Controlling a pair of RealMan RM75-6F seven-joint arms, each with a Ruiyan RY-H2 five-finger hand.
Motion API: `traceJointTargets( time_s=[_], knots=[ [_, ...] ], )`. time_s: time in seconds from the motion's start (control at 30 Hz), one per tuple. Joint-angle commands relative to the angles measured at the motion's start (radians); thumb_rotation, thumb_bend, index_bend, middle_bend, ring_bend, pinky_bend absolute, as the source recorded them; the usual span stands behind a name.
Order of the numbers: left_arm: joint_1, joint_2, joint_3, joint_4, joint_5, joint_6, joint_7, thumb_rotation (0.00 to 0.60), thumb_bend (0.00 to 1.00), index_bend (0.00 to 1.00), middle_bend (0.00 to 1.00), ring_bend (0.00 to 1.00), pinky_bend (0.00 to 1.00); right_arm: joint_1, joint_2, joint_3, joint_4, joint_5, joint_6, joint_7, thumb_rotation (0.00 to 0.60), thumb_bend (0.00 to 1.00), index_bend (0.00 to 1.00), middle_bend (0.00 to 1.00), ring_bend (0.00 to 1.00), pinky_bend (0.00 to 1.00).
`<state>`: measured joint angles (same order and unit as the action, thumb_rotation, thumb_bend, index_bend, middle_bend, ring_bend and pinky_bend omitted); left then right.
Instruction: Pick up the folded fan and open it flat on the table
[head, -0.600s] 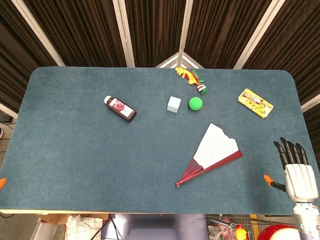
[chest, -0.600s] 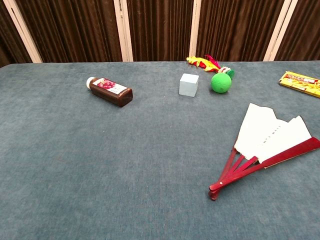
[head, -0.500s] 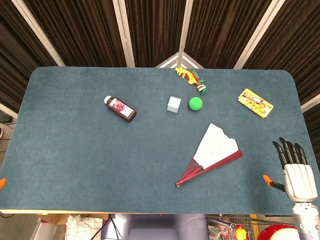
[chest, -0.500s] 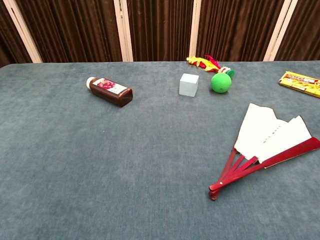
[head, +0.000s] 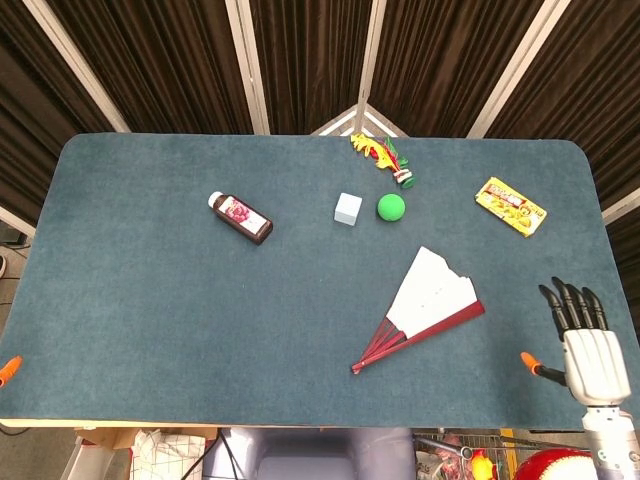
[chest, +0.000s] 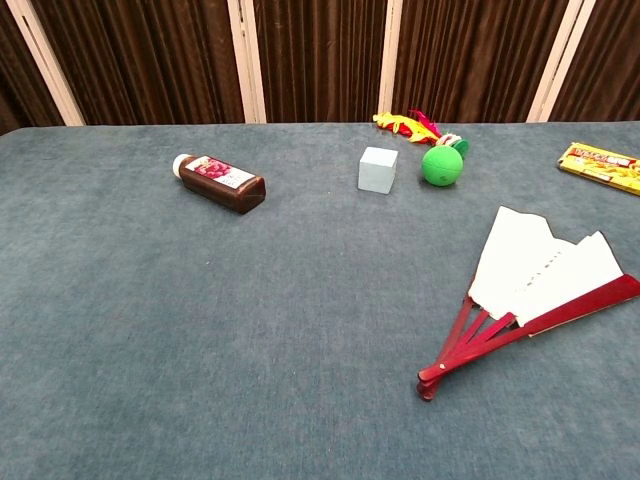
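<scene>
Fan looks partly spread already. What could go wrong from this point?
The fan lies only partly spread, so it may be left short of flat. The right hand sits beside it near the table edge; reaching in, its fingers could snag or crease the white paper leaf.

bottle (head: 240, 217) label, yellow packet (head: 510, 206) print, both unreadable
</scene>
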<state>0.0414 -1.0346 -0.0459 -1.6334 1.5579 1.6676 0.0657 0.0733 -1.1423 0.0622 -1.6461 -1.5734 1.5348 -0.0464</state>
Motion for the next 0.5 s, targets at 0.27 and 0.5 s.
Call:
traceJointTargets(
  time_s=[0.27,0.5],
  knots=[
    [0.005,-0.006,0.001,-0.013,0.013,0.016,0.015,0.600,0.11,0.01,0.00,0.00,0.00,0.020,-0.023,-0.025,0.011,-0.059,-0.021,0.003,0.600,0.15,0.24,0.07,0.09,0.09],
    [-0.002,-0.006,0.005,-0.016,0.008,-0.005,0.022,0.600,0.11,0.01,0.00,0.00,0.00,0.053,-0.110,-0.043,0.061,-0.108,-0.060,-0.042,0.600,0.15,0.32,0.07,0.12,0.09]
  ],
)
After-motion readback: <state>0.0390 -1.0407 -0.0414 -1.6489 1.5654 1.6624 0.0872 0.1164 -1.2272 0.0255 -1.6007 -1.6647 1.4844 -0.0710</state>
